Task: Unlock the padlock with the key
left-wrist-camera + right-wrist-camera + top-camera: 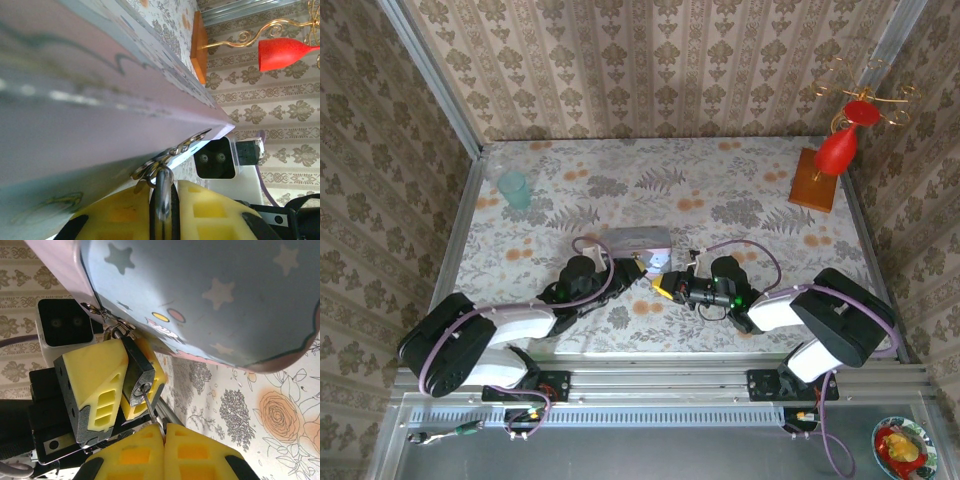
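Our right tool sits at 6 o'clock in its wrist view, its yellow fingers pressed together on the key. Only the thin metal shaft shows, and it runs up toward 11 o'clock until its tip enters the keyhole in the bottom face of the padlock. The padlock is small and dark, and it hangs tilted between the two yellow fingers of our left tool, which pinches the lock body from both sides. At 12 o'clock of the body, the shackle reaches a small metal clasp on the corner of the pale blue tin. We cannot tell whether the shackle is latched or free.

The tin's side, printed with stars, lies from 12 to 3 o'clock of the padlock. From overhead, the tin lies near the middle of the floral surface, and both tools meet just off its 5 o'clock corner. A teal cup stands well apart at 10 o'clock of the tin. At 2 o'clock, near the far right corner, a red ornament hangs on a gold wire stand with a wooden base.
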Robot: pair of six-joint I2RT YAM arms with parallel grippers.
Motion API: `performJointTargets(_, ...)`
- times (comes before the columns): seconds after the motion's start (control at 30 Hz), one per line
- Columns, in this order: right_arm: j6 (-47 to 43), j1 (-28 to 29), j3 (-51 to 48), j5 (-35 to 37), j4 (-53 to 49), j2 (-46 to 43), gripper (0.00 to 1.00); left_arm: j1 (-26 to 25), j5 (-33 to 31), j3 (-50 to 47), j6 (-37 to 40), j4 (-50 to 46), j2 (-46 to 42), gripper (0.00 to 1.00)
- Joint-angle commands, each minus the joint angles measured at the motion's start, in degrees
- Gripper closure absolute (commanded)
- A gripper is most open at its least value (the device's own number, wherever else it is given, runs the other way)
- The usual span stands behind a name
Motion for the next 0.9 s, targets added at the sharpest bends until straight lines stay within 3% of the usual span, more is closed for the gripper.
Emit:
performJointTargets(0.0, 1.1, -0.5, 0.5, 5.3, 2.1, 1.5, 1.0, -3.8, 9.3, 1.7, -2.6, 7.8, -0.5, 1.0)
performJointTargets(0.87, 5.3, -1.1, 3.4, 3.9, 12.2, 9.6, 1.0, -6.3, 8.0, 2.5, -3.3, 9.7, 1.2, 1.0)
